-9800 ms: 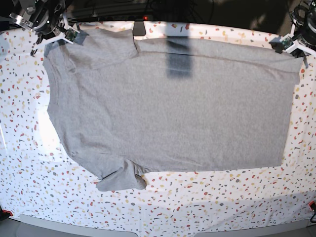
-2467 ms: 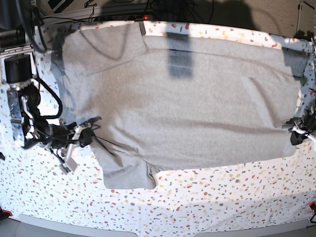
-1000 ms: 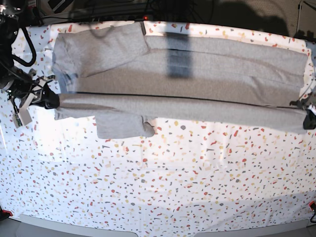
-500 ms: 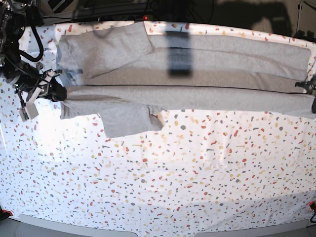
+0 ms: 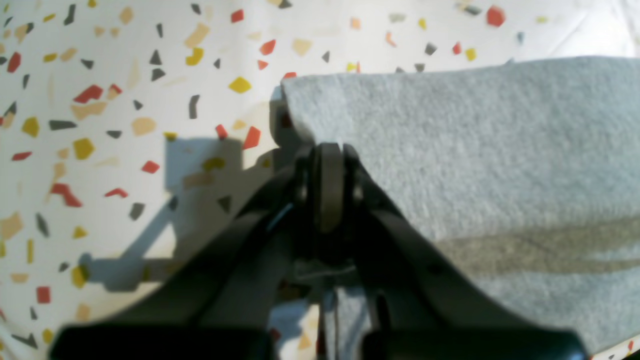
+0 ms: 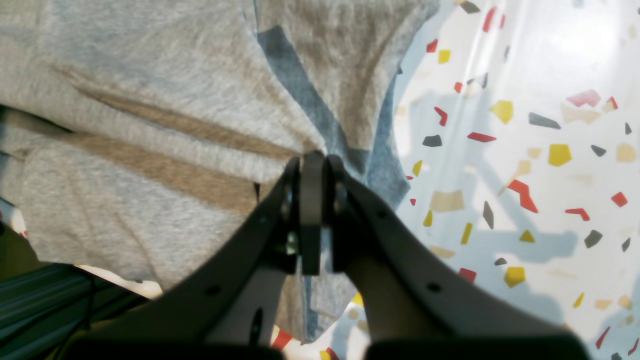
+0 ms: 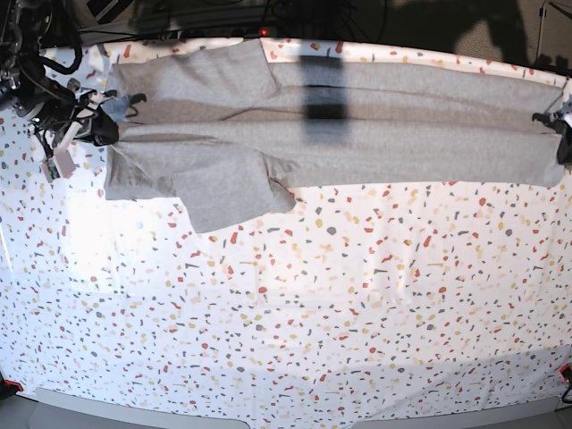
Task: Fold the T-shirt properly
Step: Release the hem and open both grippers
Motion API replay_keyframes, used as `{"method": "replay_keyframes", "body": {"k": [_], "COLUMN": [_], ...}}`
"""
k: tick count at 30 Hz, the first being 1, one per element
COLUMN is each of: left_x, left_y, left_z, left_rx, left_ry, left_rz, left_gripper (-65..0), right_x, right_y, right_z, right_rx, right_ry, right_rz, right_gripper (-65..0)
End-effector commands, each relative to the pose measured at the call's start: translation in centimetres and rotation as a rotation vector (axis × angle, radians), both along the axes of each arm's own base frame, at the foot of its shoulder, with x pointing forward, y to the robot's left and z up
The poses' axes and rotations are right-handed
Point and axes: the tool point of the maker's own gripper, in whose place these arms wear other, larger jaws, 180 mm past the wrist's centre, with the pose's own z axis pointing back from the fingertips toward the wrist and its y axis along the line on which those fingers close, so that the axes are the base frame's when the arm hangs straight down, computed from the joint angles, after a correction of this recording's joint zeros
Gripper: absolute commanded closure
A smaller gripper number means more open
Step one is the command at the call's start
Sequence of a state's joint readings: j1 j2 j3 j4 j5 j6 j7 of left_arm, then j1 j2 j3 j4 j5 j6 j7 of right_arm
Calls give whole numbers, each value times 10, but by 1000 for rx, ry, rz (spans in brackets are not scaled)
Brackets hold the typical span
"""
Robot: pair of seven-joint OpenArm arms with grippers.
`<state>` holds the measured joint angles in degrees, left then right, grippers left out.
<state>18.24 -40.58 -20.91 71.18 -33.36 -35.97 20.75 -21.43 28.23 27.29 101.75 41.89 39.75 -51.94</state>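
The grey T-shirt [image 7: 402,134] lies folded lengthwise in a long band across the back of the table, no lettering showing. One sleeve [image 7: 228,192] sticks out toward the front at the left. My right gripper [image 7: 105,132] is at the shirt's left end, shut on bunched cloth; in the right wrist view the gripper [image 6: 312,157] pinches the T-shirt [image 6: 150,100]. My left gripper [image 7: 561,134] is at the shirt's right end; in the left wrist view the gripper [image 5: 325,150] is shut on the T-shirt [image 5: 475,150] near its corner.
The table has a white terrazzo-speckled cover [image 7: 313,313]. A dark shadow band [image 7: 323,98] falls across the shirt at the back middle. Cables and dark gear run along the table's back edge [image 7: 179,27]. The right arm's body [image 7: 36,80] stands at the far left.
Both grippers have carried the held shirt edge toward the back of the table. The folded layer now covers more of the far half, and the loose sleeve has moved back with it.
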Motion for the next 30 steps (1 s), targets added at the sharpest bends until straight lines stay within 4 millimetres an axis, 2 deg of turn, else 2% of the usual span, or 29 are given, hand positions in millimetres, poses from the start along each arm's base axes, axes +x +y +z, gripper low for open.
{"method": "replay_keyframes", "body": {"k": [1, 6, 8, 10, 12, 14, 18, 21, 23, 27, 30], "left_x": [7, 8, 7, 5, 5, 5, 9, 20, 30, 42, 43], "left_y": [7, -1, 0, 2, 4, 4, 0, -12, -25, -55, -76], "left_z": [12, 7, 6, 3, 2, 2, 8, 24, 40, 60, 60], "left_rx": [29, 47, 64, 89, 104, 108, 104, 34, -24, -57, -53], "left_ry": [-37, -75, -68, -53, -47, -47, -64, -133, -195, -276, -299], "left_rz": [-1, -13, -20, -31, -34, -31, -41, -33, -38, -74, -87], "left_gripper": [0, 0, -12, -159, -274, -312, -312, -312, -312, -311, -311], "right_x": [7, 5, 5, 6, 8, 14, 44, 71, 84, 106, 125], "right_y": [-3, -4, -4, -4, -4, -4, -3, -1, -1, 6, 15], "right_z": [11, 9, 9, 10, 12, 16, 39, 65, 74, 71, 57], "right_rx": [-19, -22, -23, -23, -22, -24, -15, -9, -4, 28, 47], "right_ry": [-40, -21, -20, -24, -31, -49, -145, -237, -270, -267, -225], "right_rz": [13, 15, 15, 15, 15, 16, 15, 15, 15, 28, 50], "right_gripper": [0, -8, -150, -268, -331, -342, -342, -342, -342, -342, -342]}}
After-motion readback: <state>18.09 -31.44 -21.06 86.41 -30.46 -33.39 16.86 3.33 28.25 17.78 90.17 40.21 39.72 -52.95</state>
